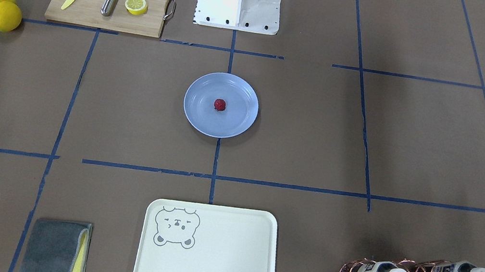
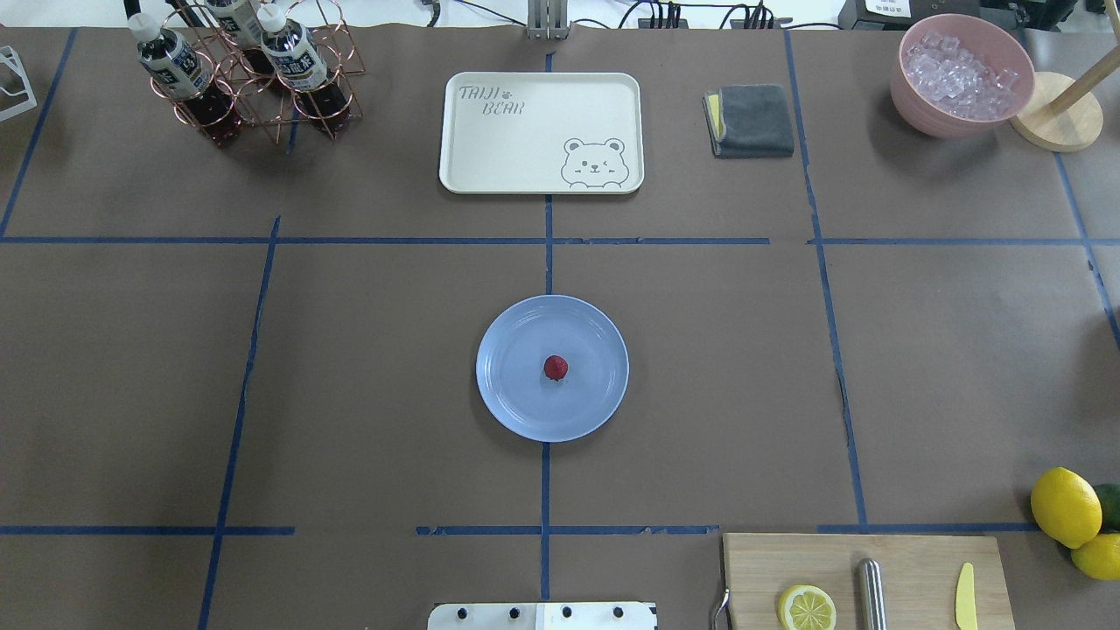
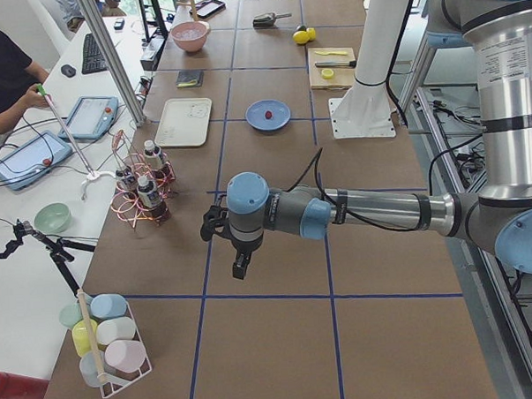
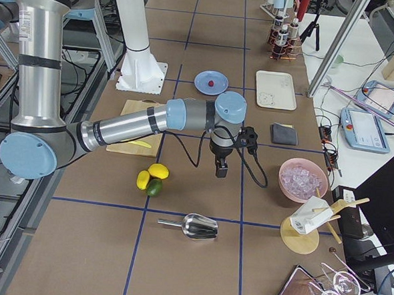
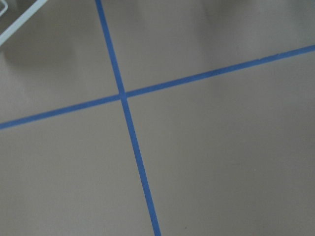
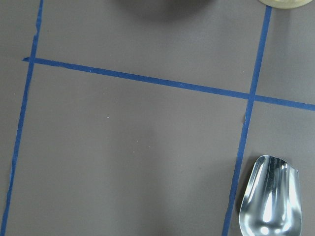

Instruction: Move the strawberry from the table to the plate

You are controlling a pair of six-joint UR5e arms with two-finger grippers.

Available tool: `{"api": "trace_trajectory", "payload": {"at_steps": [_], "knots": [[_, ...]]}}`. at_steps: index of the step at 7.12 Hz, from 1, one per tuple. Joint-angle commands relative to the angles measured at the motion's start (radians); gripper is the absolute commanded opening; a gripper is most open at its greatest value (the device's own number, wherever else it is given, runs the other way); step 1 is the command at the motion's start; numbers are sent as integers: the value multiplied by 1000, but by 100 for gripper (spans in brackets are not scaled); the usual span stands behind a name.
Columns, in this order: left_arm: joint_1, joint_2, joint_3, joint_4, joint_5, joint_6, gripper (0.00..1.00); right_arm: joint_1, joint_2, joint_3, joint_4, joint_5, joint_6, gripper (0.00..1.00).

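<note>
There's the strawberry on the plate, well apart from left gripper and right gripper alike; jaw openings: cannot tell.

cream tray printed "taiji bear", bottles with labels too small to read

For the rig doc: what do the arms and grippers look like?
Matched pair: the left arm and right arm are silver tubes with grey joints and round light-blue caps. The left gripper and right gripper are black. A black cable loops off each wrist.
</note>
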Motion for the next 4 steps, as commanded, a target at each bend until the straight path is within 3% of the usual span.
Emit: {"api": "trace_trajectory", "payload": {"at_steps": [1, 3, 4], "knots": [[-5, 14, -15, 14, 2, 1, 100, 4, -1, 3, -17, -10, -39, 100], [-25, -3, -38, 112, 2, 12, 100, -1, -8, -42, -20, -17, -106, 100], [-57, 11, -39, 114, -7, 119, 100, -1, -17, -44, -15, -68, -106, 100]]}}
